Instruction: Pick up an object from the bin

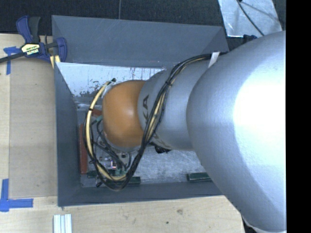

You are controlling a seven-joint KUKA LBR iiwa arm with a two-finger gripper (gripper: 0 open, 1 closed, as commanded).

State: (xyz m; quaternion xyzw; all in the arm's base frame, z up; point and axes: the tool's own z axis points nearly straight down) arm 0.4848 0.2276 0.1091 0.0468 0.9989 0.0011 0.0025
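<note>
Since the orange wrist cover (pixel 121 113) masks the gripper (pixel 112 168), low at lower left of the bin (pixel 65 144), I cannot tell whether it is open or closed; a red-brown strip (pixel 83 154) lies nearest, along the frame-left wall; best descend straight, avoiding that wall.

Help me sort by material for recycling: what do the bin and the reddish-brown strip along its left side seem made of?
Bin: grey sheet metal by its look, matt finish, flat walls meeting in sharp folds, floor scratched pale. Reddish-brown strip: flat and dull, perhaps wood or plastic; its look doesn't settle which, so left open.
</note>
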